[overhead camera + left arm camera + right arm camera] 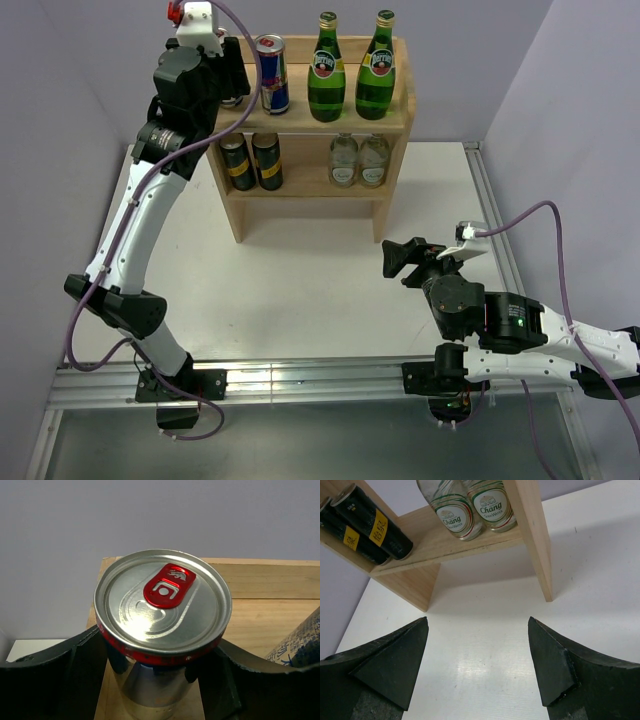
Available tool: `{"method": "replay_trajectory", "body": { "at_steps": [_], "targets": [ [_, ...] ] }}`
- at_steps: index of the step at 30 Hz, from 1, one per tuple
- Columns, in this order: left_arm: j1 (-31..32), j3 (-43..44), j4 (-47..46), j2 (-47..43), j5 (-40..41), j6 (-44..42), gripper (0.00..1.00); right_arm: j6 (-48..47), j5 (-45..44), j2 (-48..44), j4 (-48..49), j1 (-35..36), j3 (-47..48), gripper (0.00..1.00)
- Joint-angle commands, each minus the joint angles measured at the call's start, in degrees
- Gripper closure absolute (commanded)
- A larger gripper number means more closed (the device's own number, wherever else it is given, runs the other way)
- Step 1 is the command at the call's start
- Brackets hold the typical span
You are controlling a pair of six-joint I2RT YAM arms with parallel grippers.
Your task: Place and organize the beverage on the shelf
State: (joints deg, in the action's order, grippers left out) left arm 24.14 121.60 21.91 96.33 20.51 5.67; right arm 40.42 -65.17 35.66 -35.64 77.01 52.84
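The shelf [310, 127] stands at the back of the white table. Its top holds two green bottles [326, 70] [377, 68] and a blue-and-silver can [272, 75]. Two black-and-gold cans [251, 160] stand on the lower tier, also seen in the right wrist view [370, 527]. My left gripper [228, 80] is at the top's left corner, where its body hides what it surrounds. In the left wrist view a silver can with a red tab [162, 597] stands upright on the shelf [270, 590], and the left gripper [160, 647] is open around it with narrow gaps. My right gripper [395, 258] [477, 645] is open and empty over the table.
Two clear glass bottles with green labels [358, 160] [470, 505] stand on the lower tier's right half. The other slim can [300, 645] is close on the left gripper's right. Grey walls close in behind and beside the shelf. A metal rail [300, 378] runs along the near edge.
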Motion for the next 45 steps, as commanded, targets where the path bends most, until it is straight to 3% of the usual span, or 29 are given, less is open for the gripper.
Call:
{"method": "replay_trajectory", "body": {
  "at_steps": [1, 4, 13, 20, 24, 27, 28, 30, 33, 37, 45],
  "targets": [
    [-0.23, 0.31, 2.17, 0.17, -0.74, 1.45, 0.3, 1.06, -2.42, -0.59, 0.3, 0.33, -0.89, 0.12],
    [-0.15, -1.18, 2.17, -0.53, -1.09, 1.71, 0.27, 0.97, -2.6, -0.5, 0.57, 0.33, -1.07, 0.12],
    [-0.15, -9.35, 2.09, -7.11, -1.44, 4.35, 0.03, 0.97, -2.25, 0.11, 1.27, 0.33, -1.51, 0.12],
    [0.55, -14.19, 5.42, -12.13, -1.0, 6.19, 0.01, 1.76, -1.98, 0.2, 0.83, 0.24, -1.69, 0.12],
    [3.62, -22.7, 7.09, -19.76, 4.76, 8.73, 0.01, 2.73, -1.89, 0.73, -0.22, 0.33, -1.6, 0.12],
    [10.55, -32.89, 8.23, -29.07, 9.97, 12.58, 0.01, 2.03, -0.67, 0.81, -0.66, 0.33, -1.08, 0.12],
    [15.62, -37.01, 9.28, -33.62, 12.07, 14.18, 0.01, 1.94, -0.32, 0.82, -1.44, 0.33, -0.98, 0.09],
    [22.05, -42.29, 11.83, -38.22, 10.96, 19.08, 0.01, 1.85, 0.21, 0.47, -1.98, 0.24, -0.72, 0.06],
    [26.73, -47.49, 12.1, -46.92, 5.34, 22.26, 0.01, 1.85, 0.74, -0.67, -2.68, 0.33, -1.24, 0.05],
    [27.36, -50.41, 11.13, -55.89, 3.83, 21.67, 0.01, 1.67, 0.39, -2.17, -1.89, 0.24, -2.39, 0.03],
    [27.36, -45.75, 14.39, -55.02, 8.05, 19.38, 0.01, 4.13, -0.84, -0.68, -4.0, 0.24, -1.78, 0.03]
  ]
}}
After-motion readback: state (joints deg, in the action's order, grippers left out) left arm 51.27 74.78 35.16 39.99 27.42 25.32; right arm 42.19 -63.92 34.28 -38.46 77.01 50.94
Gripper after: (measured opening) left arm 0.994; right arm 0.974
